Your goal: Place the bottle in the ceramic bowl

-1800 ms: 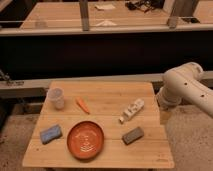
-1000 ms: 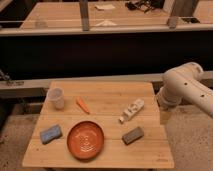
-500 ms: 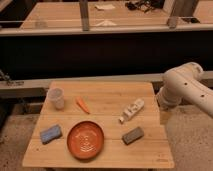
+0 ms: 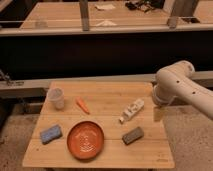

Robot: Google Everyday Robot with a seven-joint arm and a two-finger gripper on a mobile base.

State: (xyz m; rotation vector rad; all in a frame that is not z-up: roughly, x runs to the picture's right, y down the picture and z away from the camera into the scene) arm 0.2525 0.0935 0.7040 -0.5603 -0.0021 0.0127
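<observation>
Spread and empty, the end effector [image 4: 159, 114] hangs at the table's [image 4: 110, 95] right edge near the lying bottle [image 4: 131, 110], likely poised to grasp it for the bowl [image 4: 86, 140].

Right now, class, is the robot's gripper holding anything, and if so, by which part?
Nothing is held. The gripper hangs at the right edge of the table, apart from the bottle lying there.

we see: ceramic bowl [image 4: 73, 146] orange-red, faint pale centre pattern | bottle [image 4: 131, 110] white, yellowish markings | cup [image 4: 56, 98] translucent | carrot [image 4: 82, 105] orange | sponge [image 4: 51, 133] blue | block [image 4: 133, 135] grey-brown | table [image 4: 110, 95] light wood | gripper [image 4: 159, 114] pale, at table's right edge
</observation>
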